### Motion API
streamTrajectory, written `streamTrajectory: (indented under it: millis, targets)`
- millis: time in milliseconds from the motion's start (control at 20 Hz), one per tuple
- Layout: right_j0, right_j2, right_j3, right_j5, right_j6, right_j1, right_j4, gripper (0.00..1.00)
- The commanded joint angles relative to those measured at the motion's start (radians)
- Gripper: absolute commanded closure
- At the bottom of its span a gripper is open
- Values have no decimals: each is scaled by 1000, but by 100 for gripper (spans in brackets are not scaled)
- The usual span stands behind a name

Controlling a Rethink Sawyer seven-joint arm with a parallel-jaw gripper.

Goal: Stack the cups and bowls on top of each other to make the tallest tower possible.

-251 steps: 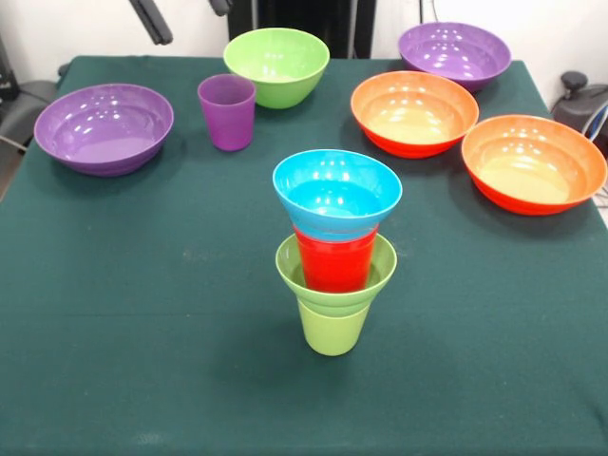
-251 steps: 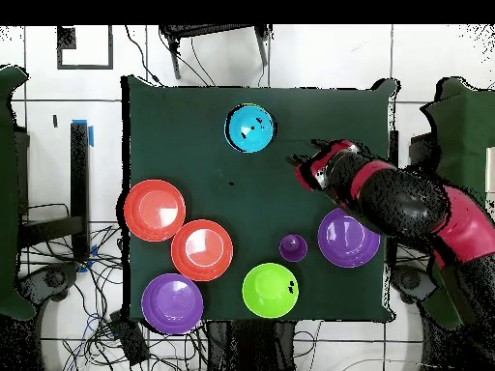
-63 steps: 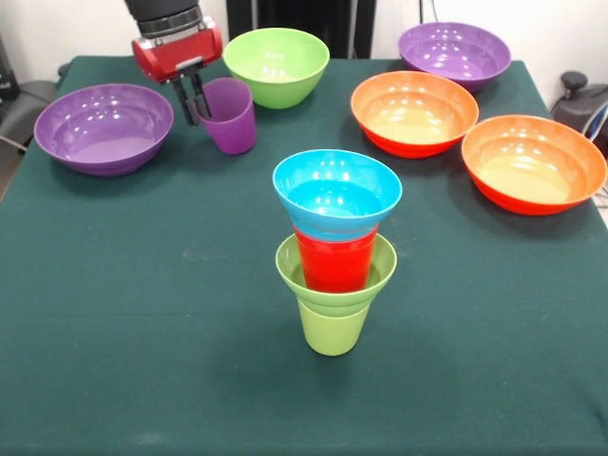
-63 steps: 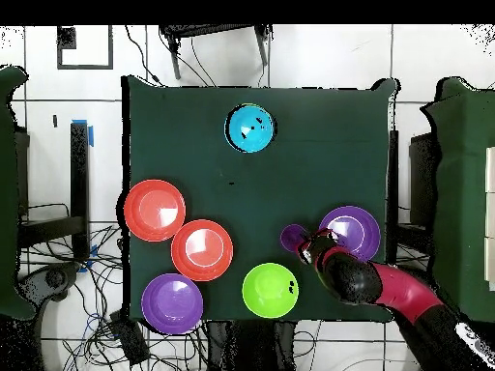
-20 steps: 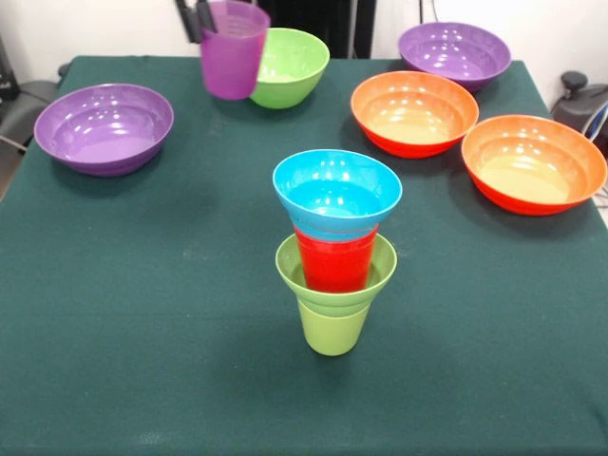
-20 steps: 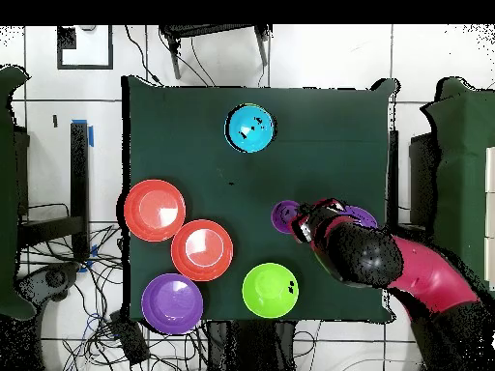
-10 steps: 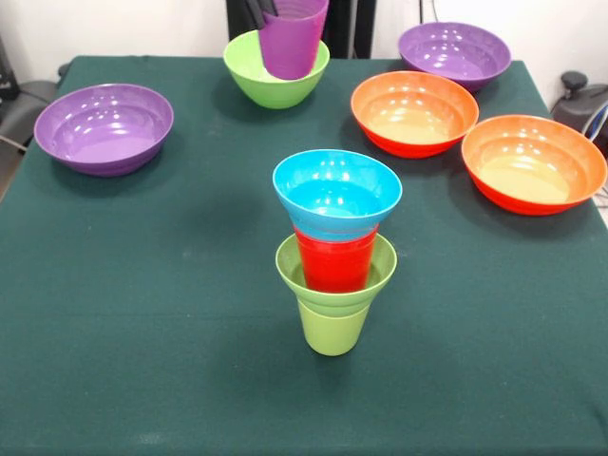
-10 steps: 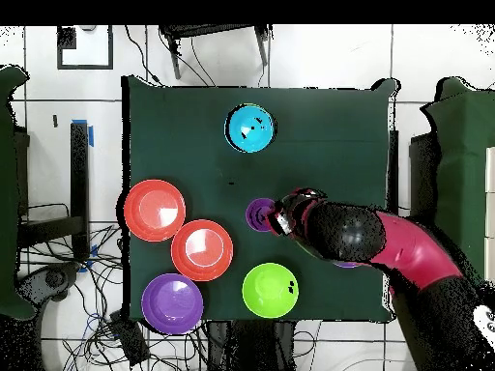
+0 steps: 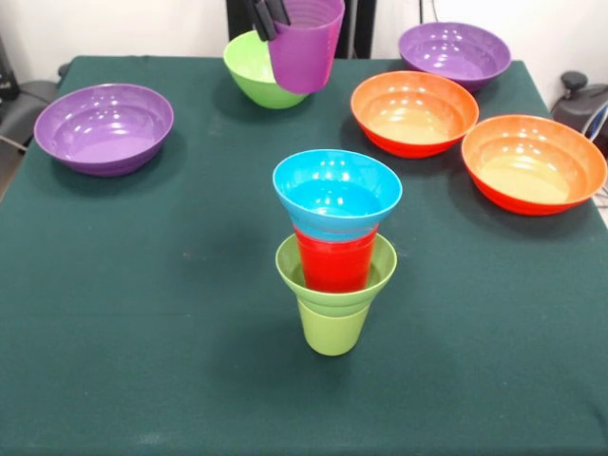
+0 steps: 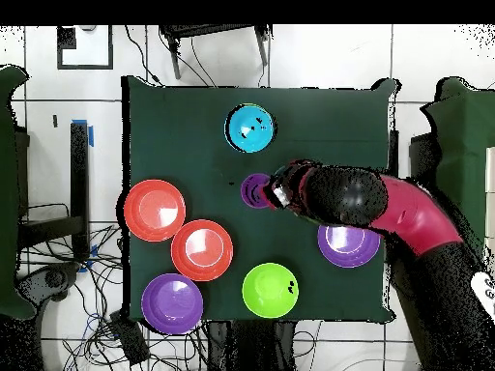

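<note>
Your gripper (image 9: pixel 268 17) pinches the purple cup (image 9: pixel 304 45) by its rim, lifted clear of the surface (image 9: pixel 142 285), between the tower (image 9: pixel 336 249) and the far edge.

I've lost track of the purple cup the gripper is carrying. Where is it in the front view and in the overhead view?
Front view: the purple cup hangs at the top centre, held at its rim, in front of the medium green bowl.
Overhead view: the purple cup is mid-table, just below the blue bowl and left of the arm's end.
Shared landmark: the blue bowl topping the tower.
</note>
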Motion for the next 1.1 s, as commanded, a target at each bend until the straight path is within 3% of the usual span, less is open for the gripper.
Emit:
streamTrajectory:
  millis: [50,600,1100]
  targets:
    - [62,-53,-187,153,113,102,14,100]
    - [126,-89,-362,273,145,150,11,100]
    - [165,-101,-423,334,181,151,24,100]
